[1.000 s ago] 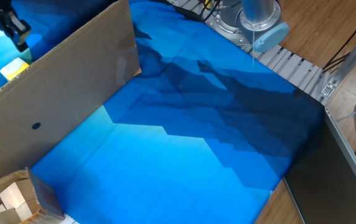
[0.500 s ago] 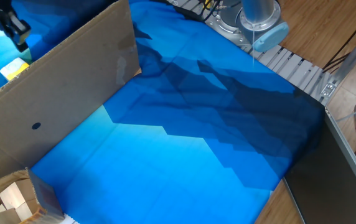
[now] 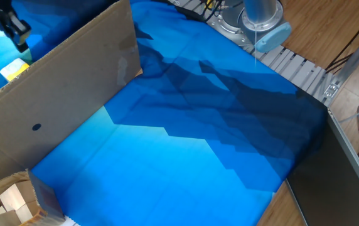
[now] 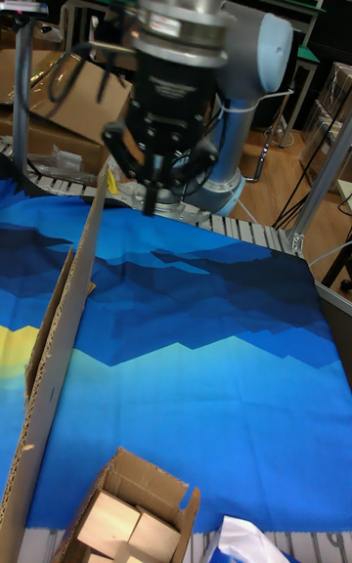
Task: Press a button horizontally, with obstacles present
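Observation:
The button is a small yellow block with a white face, lying on the blue cloth behind the cardboard at the far left. The obstacle is a long brown cardboard panel standing like a wall, with a small dark round spot. My gripper hangs dark in the top left corner, above the near side of the panel, across it from the button. In the tall fixed view the gripper points down with its fingertips drawn together, shut on nothing, beside the panel's edge.
An open cardboard box holding wooden blocks sits at the near left corner. The blue patterned cloth covers the table. The arm's base stands at the far edge, and a metal rail runs along the right.

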Robot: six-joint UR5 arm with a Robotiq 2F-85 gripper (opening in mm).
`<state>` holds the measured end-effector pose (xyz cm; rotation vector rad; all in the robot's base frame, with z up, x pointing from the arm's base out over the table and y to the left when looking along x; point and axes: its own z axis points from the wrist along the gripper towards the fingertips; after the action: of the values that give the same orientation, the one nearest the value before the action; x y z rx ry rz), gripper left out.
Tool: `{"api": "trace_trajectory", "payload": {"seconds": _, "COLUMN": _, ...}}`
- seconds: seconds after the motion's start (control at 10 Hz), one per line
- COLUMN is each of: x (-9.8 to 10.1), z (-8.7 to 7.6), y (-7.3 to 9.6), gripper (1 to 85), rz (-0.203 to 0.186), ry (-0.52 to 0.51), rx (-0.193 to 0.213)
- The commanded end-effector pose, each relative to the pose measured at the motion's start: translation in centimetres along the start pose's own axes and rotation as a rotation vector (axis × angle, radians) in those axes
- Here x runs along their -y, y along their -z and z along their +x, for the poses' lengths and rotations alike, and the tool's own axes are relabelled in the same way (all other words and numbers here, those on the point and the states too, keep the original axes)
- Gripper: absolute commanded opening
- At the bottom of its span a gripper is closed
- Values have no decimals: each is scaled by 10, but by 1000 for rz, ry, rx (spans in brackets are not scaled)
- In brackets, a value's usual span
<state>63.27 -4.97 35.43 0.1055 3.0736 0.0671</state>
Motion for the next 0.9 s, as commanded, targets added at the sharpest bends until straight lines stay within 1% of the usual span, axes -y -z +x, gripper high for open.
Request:
{"api": "trace_trajectory", "payload": {"seconds": 0.0, "x": -25, "z": -8, "y": -30, "gripper": 10, "rz": 0, "ry": -35, "rx": 37}}
{"api": "trace_trajectory", "payload": {"seconds": 0.2, "x": -27, "z": -19, "y": -62, "gripper": 10, "rz": -5, "ry": -32, "rx": 67}}
{"api": "trace_trajectory", "payload": {"seconds": 0.3, "x": -28, "z": -24, "y": -77, "gripper": 10, "rz": -2, "ry": -31, "rx": 81}}
{"api": "trace_trajectory", "payload": {"seconds": 0.5, "x": -32, "z": -32, "y": -102, "gripper": 10, "rz": 3, "ry": -35, "rx": 111}}
{"api": "trace_trajectory", "payload": {"seconds": 0.6, "x": -32, "z": -35, "y": -111, "gripper": 10, "rz": 8, "ry": -35, "rx": 123}}
{"api": "trace_trajectory", "payload": {"seconds": 0.7, "x": -33, "z": -36, "y": -117, "gripper": 10, "rz": 9, "ry": -35, "rx": 128}}
{"api": "trace_trajectory", "payload": {"seconds": 0.8, "x": -34, "z": -37, "y": -118, "gripper": 10, "rz": 10, "ry": -35, "rx": 133}}
